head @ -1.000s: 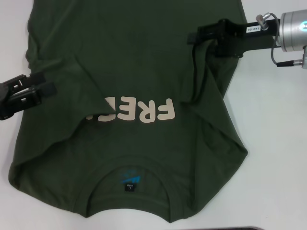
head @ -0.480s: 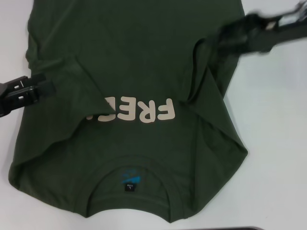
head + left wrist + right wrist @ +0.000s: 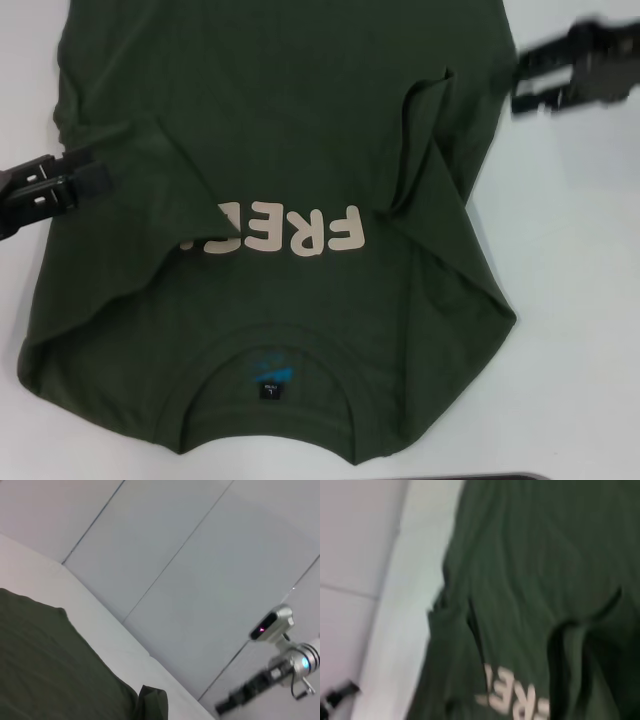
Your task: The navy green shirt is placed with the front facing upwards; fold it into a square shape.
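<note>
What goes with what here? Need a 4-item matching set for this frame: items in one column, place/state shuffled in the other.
Items:
1. left gripper
2. right gripper
3. blue neck label
4. FREE lettering

Place/state:
A. inside the collar, near edge of the navy green shirt
B. over the table, off the shirt's right edge
C. partly covered by a folded sleeve
D. at the shirt's left edge

Pairs: 1-D, 2-B, 3-A, 4-C
</note>
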Available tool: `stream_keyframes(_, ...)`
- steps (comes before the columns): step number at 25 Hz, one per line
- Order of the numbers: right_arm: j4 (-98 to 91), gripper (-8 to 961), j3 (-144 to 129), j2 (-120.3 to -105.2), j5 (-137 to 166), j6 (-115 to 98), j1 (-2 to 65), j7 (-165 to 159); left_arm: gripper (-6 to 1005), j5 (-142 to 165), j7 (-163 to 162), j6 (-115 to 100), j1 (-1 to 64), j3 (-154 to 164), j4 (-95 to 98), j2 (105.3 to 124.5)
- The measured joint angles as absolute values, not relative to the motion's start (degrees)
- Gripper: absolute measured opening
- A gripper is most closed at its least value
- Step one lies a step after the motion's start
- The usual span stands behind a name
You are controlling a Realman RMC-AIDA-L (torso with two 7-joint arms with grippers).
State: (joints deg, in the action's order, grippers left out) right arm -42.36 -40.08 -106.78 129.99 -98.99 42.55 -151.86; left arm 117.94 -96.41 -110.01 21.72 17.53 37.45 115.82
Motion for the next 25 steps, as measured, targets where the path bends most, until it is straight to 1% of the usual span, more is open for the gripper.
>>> stream_keyframes(1, -41.9, 568, -42.4, -108.10, 131.7, -99.3, 42.8, -151.8, 842, 117.9, -96.4, -109.9, 21.6, 17.5, 37.4, 115.79)
stream_keyframes(2, -41.9, 568, -42.4, -108.10, 131.7, -99.3, 42.8, -151.8, 842, 117.9, -96.4, -109.7, 21.6, 17.4, 37.4, 115.77)
stream_keyframes(3, -41.8, 568, -43.8, -108.89, 132.1, -99.1, 42.9, -151.8, 842, 117.9, -96.4, -109.6, 21.6, 17.4, 37.4, 115.75)
stream_keyframes(5, -41.8, 568, -45.7, -109.92, 132.5, -98.6, 43.2, -151.7, 842, 117.9, -96.4, -109.5, 21.6, 17.4, 37.4, 115.75)
stream_keyframes(6, -41.8, 568, -46.7, -110.74, 132.7, -98.3, 43.5, -151.8, 842, 117.9, -96.4, -109.5, 21.6, 17.4, 37.4, 115.75)
stream_keyframes(7, -41.8, 567, -46.7, -110.74, 132.7, -98.3, 43.5, -151.8, 842, 117.9, -96.4, -109.5, 21.7, 17.4, 37.4, 115.75)
stream_keyframes(10, -41.4, 567, -48.2, -112.32, 133.0, -97.5, 43.7, -151.9, 842, 117.9, -96.4, -109.4, 21.7, 17.3, 37.4, 115.79)
stream_keyframes(11, -41.4, 567, -48.2, -112.32, 133.0, -97.5, 43.7, -151.9, 842, 117.9, -96.3, -109.4, 21.7, 17.2, 37.4, 115.85)
stream_keyframes(20, -38.5, 567, -51.8, -115.24, 134.8, -89.0, 44.1, -152.4, 841, 117.9, -96.0, -109.2, 21.6, 16.7, 37.4, 116.04)
stream_keyframes(25, -37.4, 566, -51.9, -116.44, 135.3, -84.3, 44.2, -152.3, 841, 117.9, -96.0, -109.1, 21.8, 16.7, 37.4, 116.04)
